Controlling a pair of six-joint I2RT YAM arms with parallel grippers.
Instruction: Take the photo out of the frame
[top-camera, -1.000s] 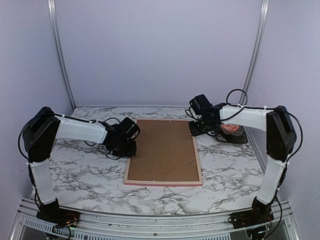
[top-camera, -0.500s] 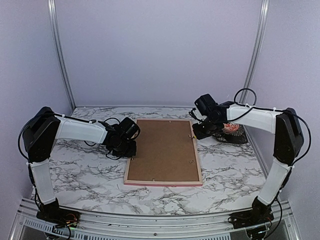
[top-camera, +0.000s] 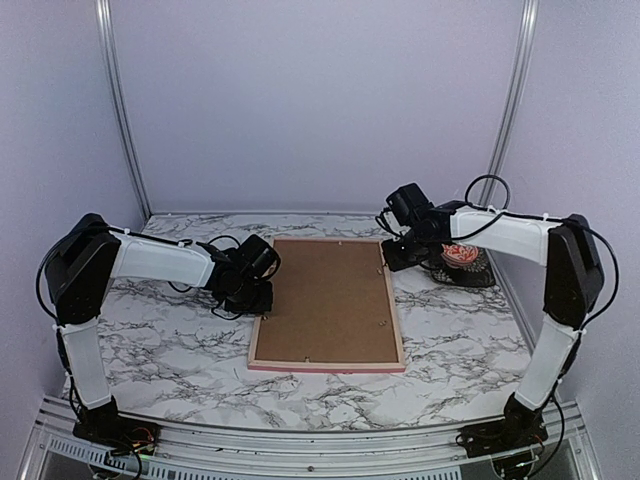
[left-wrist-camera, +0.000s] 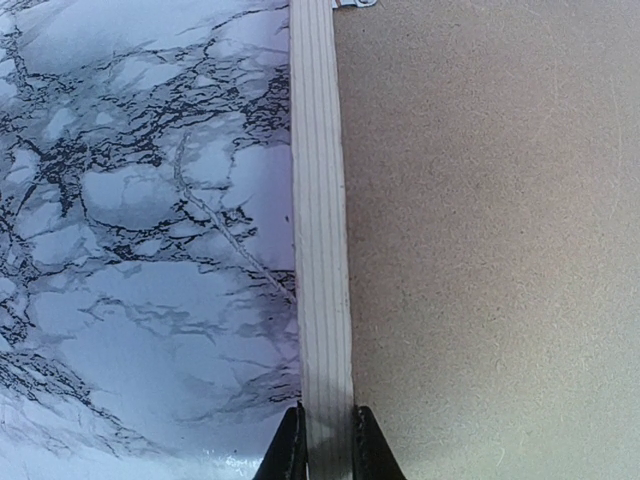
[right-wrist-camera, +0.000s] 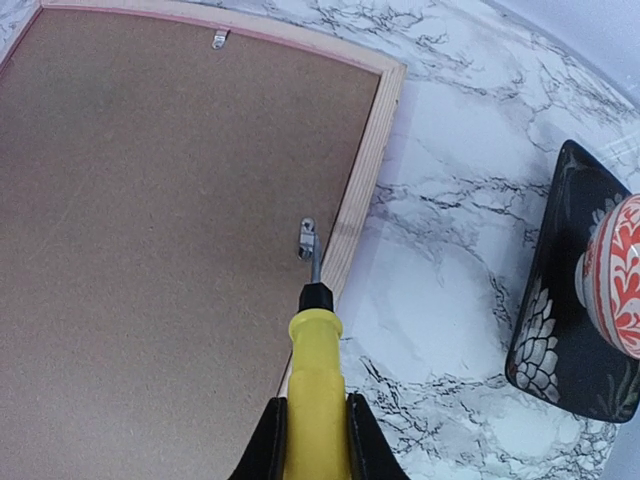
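Marble table (top-camera: 170, 330); backing board (top-camera: 325, 300) hides photo. Left gripper (left-wrist-camera: 327, 442) jaws pinch frame (left-wrist-camera: 320, 200) rail; right gripper (right-wrist-camera: 315, 432) jaws clamp screwdriver (right-wrist-camera: 316, 360). Tray (right-wrist-camera: 555, 310) holds bowl (right-wrist-camera: 615, 275), cropped.

Bare table (top-camera: 160, 340) lies left of and before the frame (top-camera: 325, 366); a black tray (top-camera: 486, 276) crowds its right side.

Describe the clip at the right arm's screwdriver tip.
Start at the pink-edged frame lying face down mid-table, its brown backing board up. Follow the board's right long side toward the far end: the clip is a small silver metal tab just inside the wooden edge. Unlike the tab on the far short side, it has the yellow screwdriver tip at it.
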